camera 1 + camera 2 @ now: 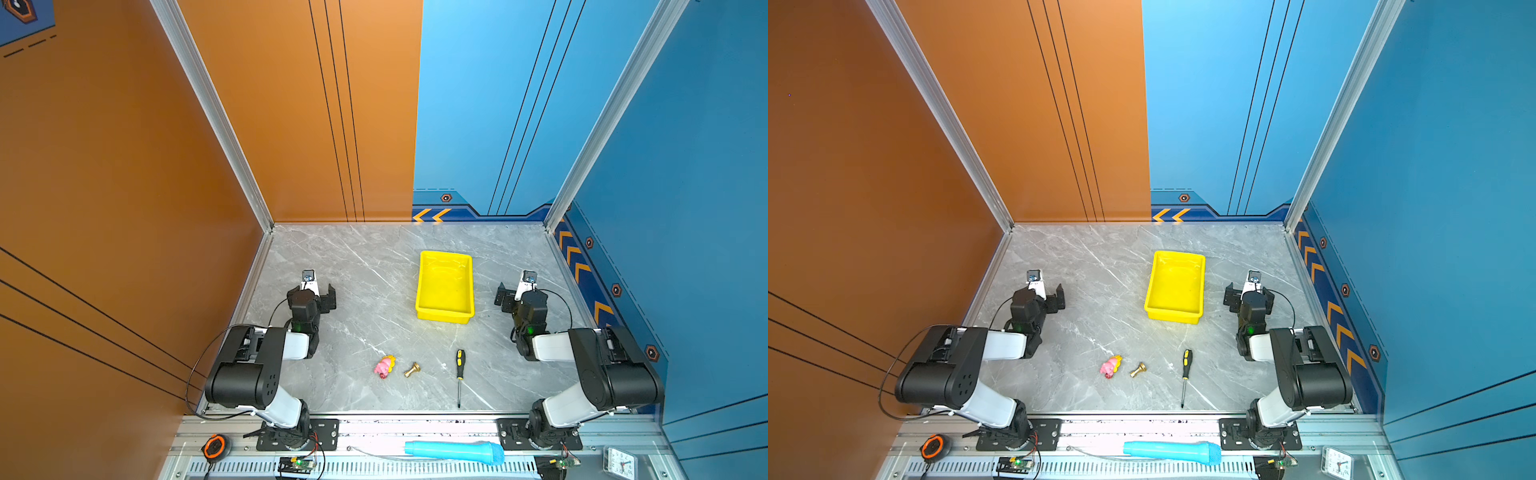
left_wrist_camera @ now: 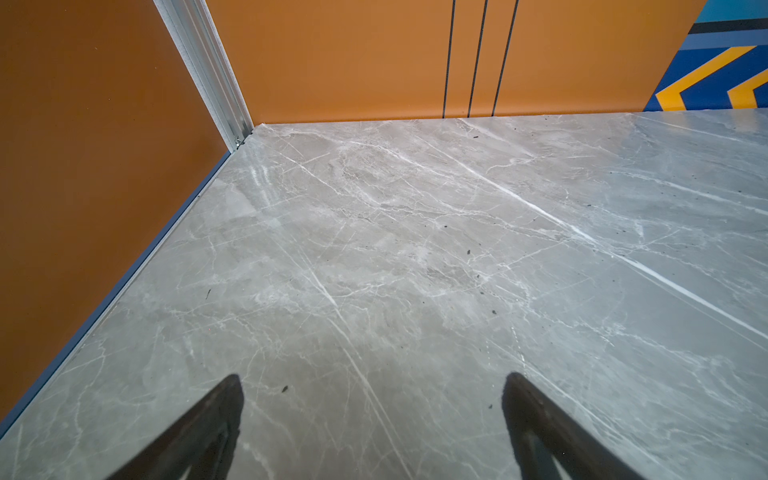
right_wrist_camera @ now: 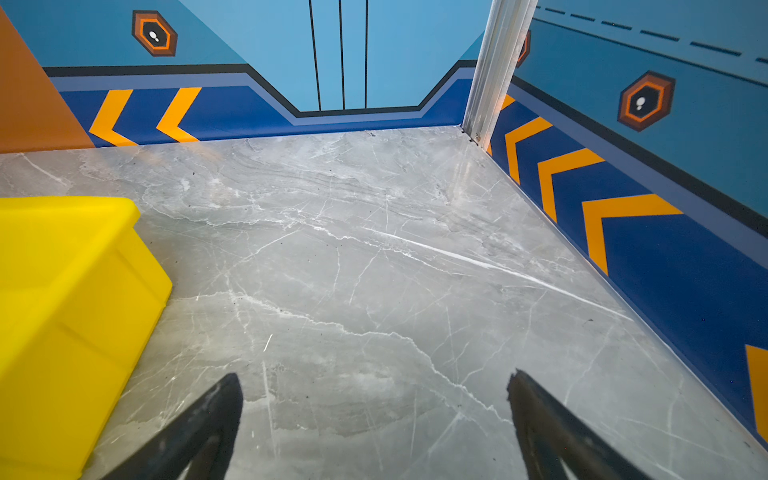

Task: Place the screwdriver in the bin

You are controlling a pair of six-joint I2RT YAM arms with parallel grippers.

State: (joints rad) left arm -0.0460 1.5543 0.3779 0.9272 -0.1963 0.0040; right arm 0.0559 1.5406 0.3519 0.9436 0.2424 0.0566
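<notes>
1. Near the front edge of the table point(image 1: 332, 266), right of the middle, lies the screwdriver point(image 1: 459, 376). Its handle points at the bin point(image 1: 444, 286) and its thin tip points at the front edge. Nothing is touching it.
2. The bin sits in the middle of the table, a bit to the right, and it looks empty. The screwdriver is near it, but not beside it.
3. The right gripper point(image 3: 374, 399) is wide open and holds nothing. It hangs over bare table near the right edge, next to the bin's side.
4. The left gripper point(image 2: 372, 399) is open and empty too, near the left edge.
5. The shaft is thin and round. If the jaws pinch it there, I think it could roll or slip out. The fat handle looks safer.
6. The screwdriver is shorter than the bin. If it comes down crooked, one end could catch on the rim and tip back out.
7. A little brass piece point(image 1: 412, 369) and a pink toy point(image 1: 384, 367) lie to the left of the screwdriver. A sloppy reach could bump them.
8. The right arm is very near the bin. A quick swing could push the bin away.
</notes>
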